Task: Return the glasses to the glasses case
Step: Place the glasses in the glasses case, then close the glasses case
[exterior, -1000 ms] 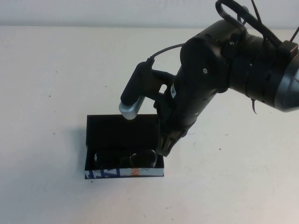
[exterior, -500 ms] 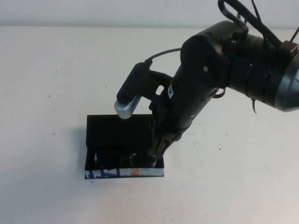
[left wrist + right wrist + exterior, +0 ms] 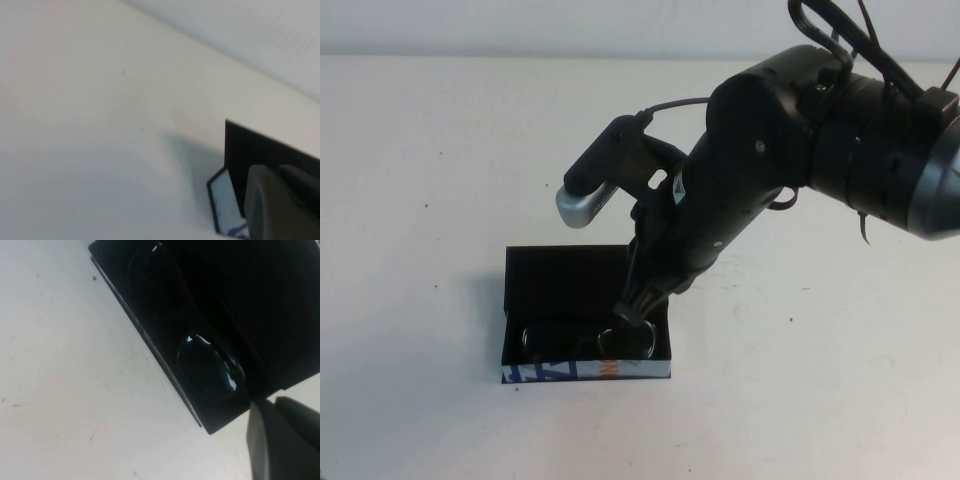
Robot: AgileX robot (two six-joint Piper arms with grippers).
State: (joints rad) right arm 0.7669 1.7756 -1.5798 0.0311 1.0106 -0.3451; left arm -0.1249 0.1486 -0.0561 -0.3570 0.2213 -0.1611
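The glasses [image 3: 588,340] lie folded inside the tray of the open glasses case [image 3: 582,371], lenses up. The flap lid [image 3: 570,280] lies open behind them. My right gripper [image 3: 633,312] is shut and empty, its tips well above the right lens at the case's right end. In the right wrist view the glasses [image 3: 210,365] sit in the black case [image 3: 150,342], with the right gripper [image 3: 270,407] beside the case's corner. My left gripper [image 3: 272,172] is out of the high view; in the left wrist view it is shut and empty, away from the case [image 3: 225,200].
The case stands on a plain pale table [image 3: 440,200] with a white wall [image 3: 520,25] at the back. My right arm's bulky wrist and its camera [image 3: 582,205] hang over the lid.
My right gripper has moved left from the case's right edge to over the right lens. The wrist camera has risen and swung left. The glasses and case have not moved.
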